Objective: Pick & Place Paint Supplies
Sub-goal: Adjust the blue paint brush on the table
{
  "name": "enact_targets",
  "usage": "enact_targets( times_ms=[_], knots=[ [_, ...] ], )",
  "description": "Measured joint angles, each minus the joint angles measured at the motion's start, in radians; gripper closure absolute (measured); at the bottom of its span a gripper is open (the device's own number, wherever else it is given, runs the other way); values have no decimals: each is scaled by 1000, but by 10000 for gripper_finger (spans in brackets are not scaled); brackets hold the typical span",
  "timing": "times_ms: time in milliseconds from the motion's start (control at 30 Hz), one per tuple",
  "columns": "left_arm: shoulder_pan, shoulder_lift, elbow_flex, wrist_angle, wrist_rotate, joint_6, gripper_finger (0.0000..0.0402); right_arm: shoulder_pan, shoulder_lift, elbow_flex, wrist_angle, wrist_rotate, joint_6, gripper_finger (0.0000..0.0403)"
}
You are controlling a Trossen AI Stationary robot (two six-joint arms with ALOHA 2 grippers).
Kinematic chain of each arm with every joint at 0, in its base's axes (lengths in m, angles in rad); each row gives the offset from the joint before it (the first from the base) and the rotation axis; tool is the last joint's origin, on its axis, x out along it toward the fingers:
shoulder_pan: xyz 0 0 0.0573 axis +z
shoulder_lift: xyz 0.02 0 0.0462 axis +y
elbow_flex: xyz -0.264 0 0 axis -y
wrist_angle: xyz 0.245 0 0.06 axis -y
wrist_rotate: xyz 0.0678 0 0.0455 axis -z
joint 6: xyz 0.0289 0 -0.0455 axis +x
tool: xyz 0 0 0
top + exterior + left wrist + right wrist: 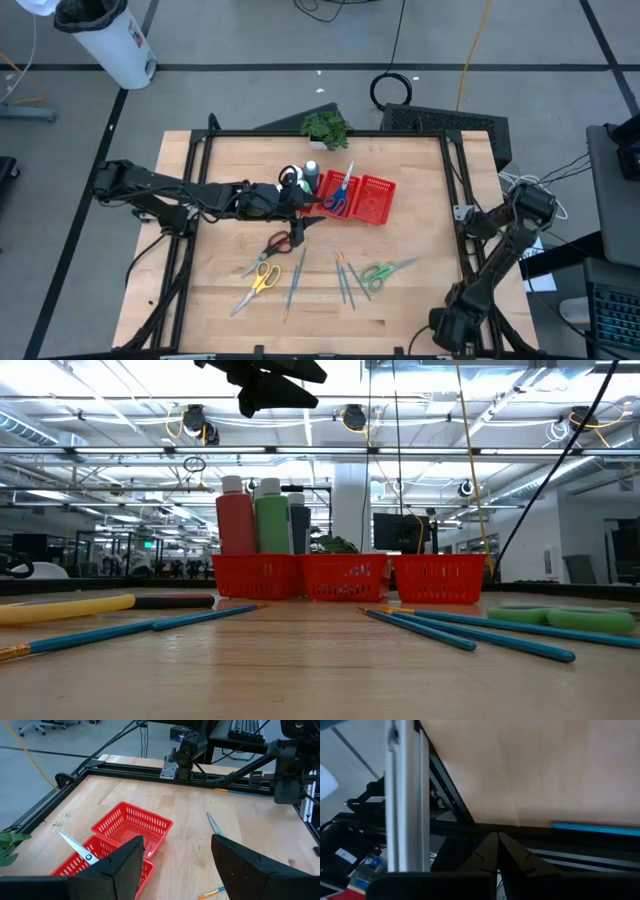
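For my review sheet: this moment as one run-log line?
left gripper: jaws open, empty, above red tray | right gripper: shut, moving at table edge | blue scissors: in tray

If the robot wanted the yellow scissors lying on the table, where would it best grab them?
Probably from straight above, at the pivot where the blades meet the handles. The yellow scissors lie flat on the table, handles toward the tray and blades toward the near edge. The fingers should close across that narrow middle. The loops are wide, and the thin blade tips might slip. The dark red scissors crowd them.

Pale wood table (420, 290); red plastic mesh tray (375, 200).
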Motion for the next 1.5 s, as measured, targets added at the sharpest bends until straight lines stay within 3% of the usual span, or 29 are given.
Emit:
enact_targets(
  times_ms=[200, 433, 600, 800, 967, 1100, 1233, 1500],
  knots=[
    [0, 0, 0, 0, 0, -1, 160, 26, 69, 0, -35, 0, -29, 402],
    [0, 0, 0, 1, -1, -1, 160, 24, 128, 3, -290, 42, -217, 403],
    [0, 0, 0, 1, -7, -1, 160, -18, 127, 3, -417, 167, -316, 403],
    [0, 0, 0, 2, -8, -1, 160, -111, 124, 12, -447, 343, -426, 403],
    [0, 0, 0, 2, -8, -1, 160, -158, 124, 94, -480, 467, -568, 403],
    [0, 0, 0, 1, -8, -1, 160, -173, 129, 183, -654, 561, -595, 403],
    [0, 0, 0, 2, -8, -1, 160, -165, 104, 190, -802, 505, -583, 402],
    [0, 0, 0, 0, -8, -1, 160, -123, 83, 69, -718, 273, -586, 402]
  ],
)
